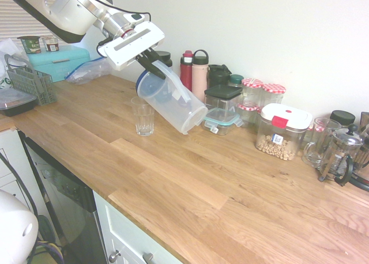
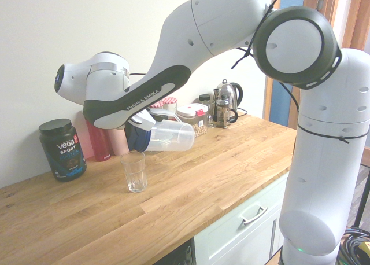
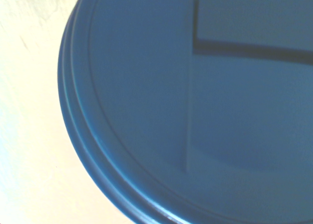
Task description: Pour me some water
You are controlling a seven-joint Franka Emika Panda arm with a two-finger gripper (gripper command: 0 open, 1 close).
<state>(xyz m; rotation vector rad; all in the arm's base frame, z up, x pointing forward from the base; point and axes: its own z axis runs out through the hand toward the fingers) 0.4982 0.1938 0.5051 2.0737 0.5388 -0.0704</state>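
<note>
Now the wooden counter [image 1: 190, 177] carries everything. Above it, the gripper [image 1: 149, 61] is clamped tight on a clear jug [image 1: 173, 98], tipped steeply with its blue lid [image 3: 195, 111] over an upright glass [image 1: 143, 116].

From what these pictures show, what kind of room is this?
Most likely a home kitchen. A long wooden worktop runs over white drawers. Food jars, drink bottles and a French press stand along the wall, and an electric kettle stands at the far end.
</note>
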